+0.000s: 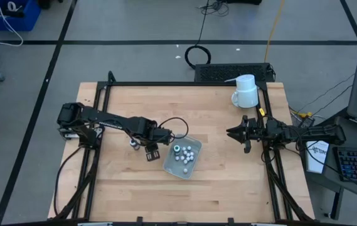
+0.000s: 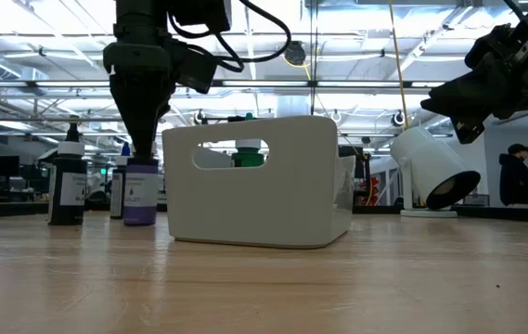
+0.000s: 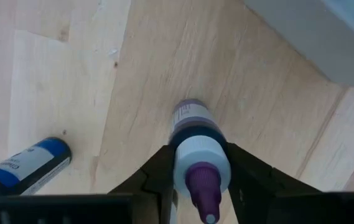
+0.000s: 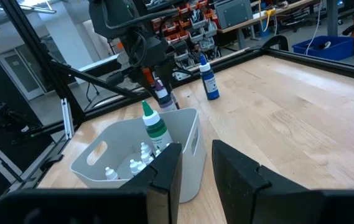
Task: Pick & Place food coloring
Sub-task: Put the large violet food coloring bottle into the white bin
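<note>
The purple food coloring bottle (image 3: pixel 192 127) stands left of the white bin (image 1: pixel 194 164). My left gripper (image 3: pixel 200 154) comes down over its top and is shut on it. A blue bottle (image 3: pixel 32 163) and a black bottle (image 2: pixel 67 186) stand on their bases close by, toward the table's left. A green-capped bottle (image 4: pixel 155 127) and several small white pieces (image 1: pixel 187 154) sit inside the bin. My right gripper (image 4: pixel 195 163) is open and hovers in the air right of the bin. My left gripper pinches the purple bottle by its white collar (image 3: pixel 196 151), just below the purple tip, one finger on each side. The fingers (image 2: pixel 145 130) come from above, pointing down. The bottle is upright, with its base (image 2: pixel 140 221) on the table.
A white mug (image 1: pixel 247 91) sits near the table's far right corner. The bin's wall (image 2: pixel 259 186) stands right beside the held bottle. Bare wood lies along the near edge and between the bin and the right arm. A black frame borders the table.
</note>
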`<act>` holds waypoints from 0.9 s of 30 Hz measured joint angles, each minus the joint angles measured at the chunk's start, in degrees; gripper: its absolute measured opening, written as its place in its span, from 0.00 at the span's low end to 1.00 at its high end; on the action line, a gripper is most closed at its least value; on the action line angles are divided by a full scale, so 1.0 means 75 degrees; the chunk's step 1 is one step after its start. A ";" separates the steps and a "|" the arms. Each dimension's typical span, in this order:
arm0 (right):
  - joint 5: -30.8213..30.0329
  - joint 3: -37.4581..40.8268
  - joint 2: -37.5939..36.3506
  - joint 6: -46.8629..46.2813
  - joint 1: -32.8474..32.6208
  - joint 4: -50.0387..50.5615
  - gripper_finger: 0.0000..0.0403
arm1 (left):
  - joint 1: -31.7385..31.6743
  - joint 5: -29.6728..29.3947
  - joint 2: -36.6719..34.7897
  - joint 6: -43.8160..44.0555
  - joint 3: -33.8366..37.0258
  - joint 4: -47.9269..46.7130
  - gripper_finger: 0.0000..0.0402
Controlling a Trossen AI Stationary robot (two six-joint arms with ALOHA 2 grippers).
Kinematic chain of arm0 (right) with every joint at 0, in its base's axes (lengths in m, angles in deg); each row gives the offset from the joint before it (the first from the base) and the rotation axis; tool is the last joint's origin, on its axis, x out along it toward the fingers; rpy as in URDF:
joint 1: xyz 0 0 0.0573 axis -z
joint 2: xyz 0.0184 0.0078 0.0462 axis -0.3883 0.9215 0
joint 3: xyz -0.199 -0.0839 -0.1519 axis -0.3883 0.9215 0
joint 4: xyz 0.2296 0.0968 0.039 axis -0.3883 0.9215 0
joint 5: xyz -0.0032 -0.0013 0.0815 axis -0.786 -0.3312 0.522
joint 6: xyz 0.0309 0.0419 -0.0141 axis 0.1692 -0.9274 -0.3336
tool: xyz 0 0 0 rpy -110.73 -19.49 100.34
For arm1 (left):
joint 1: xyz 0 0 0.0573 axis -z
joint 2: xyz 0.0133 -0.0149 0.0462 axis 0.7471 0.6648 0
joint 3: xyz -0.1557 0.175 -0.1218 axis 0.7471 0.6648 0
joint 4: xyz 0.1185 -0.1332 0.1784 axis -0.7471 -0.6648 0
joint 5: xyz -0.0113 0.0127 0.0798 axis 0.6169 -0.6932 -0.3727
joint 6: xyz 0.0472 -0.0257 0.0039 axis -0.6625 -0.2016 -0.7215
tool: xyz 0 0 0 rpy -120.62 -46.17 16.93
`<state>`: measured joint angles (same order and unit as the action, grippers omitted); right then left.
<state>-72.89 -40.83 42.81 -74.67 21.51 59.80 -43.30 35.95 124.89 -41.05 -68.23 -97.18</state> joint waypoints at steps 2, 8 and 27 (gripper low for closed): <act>0.0002 -0.0003 0.0000 -0.0003 0.0000 0.0000 0.19 | 0.0033 -0.0008 0.0031 0.0058 -0.0228 -0.0382 0.30; 0.0000 0.0000 0.0000 -0.0002 0.0000 0.0000 0.19 | 0.0442 -0.0420 0.0017 0.0117 -0.1785 -0.1565 0.30; 0.0001 -0.0002 0.0000 -0.0002 0.0001 0.0000 0.19 | 0.1912 -0.0483 0.2528 -0.0839 -0.6957 -0.3580 0.30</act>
<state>-72.87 -40.84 42.81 -74.69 21.52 59.80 -28.96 32.33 143.85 -47.34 -120.40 -124.03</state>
